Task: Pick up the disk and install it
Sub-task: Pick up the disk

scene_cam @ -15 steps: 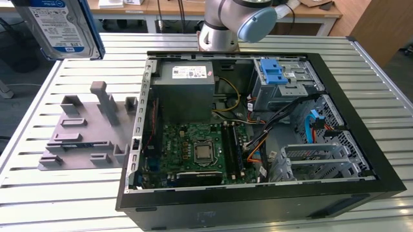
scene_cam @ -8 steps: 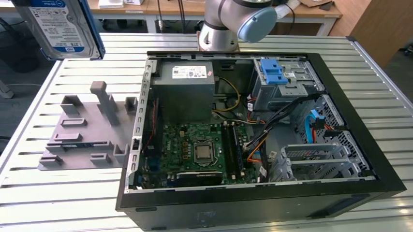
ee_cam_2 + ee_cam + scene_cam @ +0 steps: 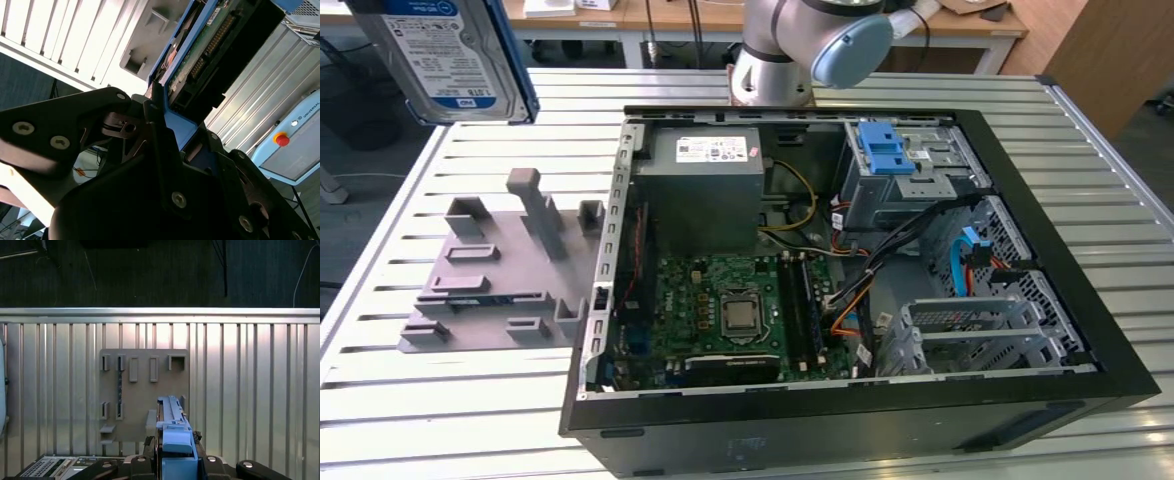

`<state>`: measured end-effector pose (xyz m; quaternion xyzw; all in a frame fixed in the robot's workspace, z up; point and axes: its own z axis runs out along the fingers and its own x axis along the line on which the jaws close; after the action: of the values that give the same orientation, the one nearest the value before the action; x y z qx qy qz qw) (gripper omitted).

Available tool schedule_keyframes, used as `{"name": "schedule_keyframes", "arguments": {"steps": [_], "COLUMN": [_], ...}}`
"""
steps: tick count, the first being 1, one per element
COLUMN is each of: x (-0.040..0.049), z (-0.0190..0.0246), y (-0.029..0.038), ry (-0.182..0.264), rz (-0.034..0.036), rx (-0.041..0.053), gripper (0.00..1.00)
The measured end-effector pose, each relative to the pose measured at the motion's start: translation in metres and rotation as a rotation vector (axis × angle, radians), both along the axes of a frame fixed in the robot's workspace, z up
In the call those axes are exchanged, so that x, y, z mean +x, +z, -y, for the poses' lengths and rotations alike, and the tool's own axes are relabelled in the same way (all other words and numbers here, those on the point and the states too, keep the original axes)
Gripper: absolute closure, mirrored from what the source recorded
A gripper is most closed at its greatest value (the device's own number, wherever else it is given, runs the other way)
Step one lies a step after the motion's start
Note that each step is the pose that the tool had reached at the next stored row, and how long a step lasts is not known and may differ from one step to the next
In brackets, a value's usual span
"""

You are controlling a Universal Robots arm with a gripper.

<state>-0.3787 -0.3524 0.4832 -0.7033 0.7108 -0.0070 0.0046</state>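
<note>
**Operator:** Where is the disk?

**Inspector:** Your disk (image 3: 447,55) hangs clear of the bench (image 3: 440,410) at the upper left of the exterior view, with its label face toward the camera. Its long axis runs roughly up and down the frame, tilted a little.

**Operator:** And the pincer?

**Inspector:** In both wrist views your pincer (image 3: 167,117) is closed on the blue bracket (image 3: 180,127) at one short end of the disk. The disk runs straight out from the jaws. In the first wrist view you see it edge-on, above the grey holder block (image 3: 145,395).

**Operator:** Which relation matters here?

**Inspector:** The blue-latched drive cage (image 3: 907,165) sits at the upper right of the exterior view, inside the open computer case (image 3: 1067,300). From the disk it lies well apart, toward the exterior view's right, with the power supply (image 3: 707,175) between them. You have one arm (image 3: 787,50), and its base stands at top centre, behind the case.

**Operator:** Any markings?

**Inspector:** The disk carries a white-and-blue label, and the power supply carries a white one. I do not transcribe the print on either.
</note>
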Motion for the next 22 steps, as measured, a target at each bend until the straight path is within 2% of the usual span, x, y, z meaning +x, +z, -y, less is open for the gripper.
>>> {"name": "schedule_keyframes", "arguments": {"steps": [22], "x": [0.0276], "z": [0.0152], "y": [0.0], "ry": [-0.001], "rz": [0.0], "rx": [0.0], "gripper": [0.64]}}
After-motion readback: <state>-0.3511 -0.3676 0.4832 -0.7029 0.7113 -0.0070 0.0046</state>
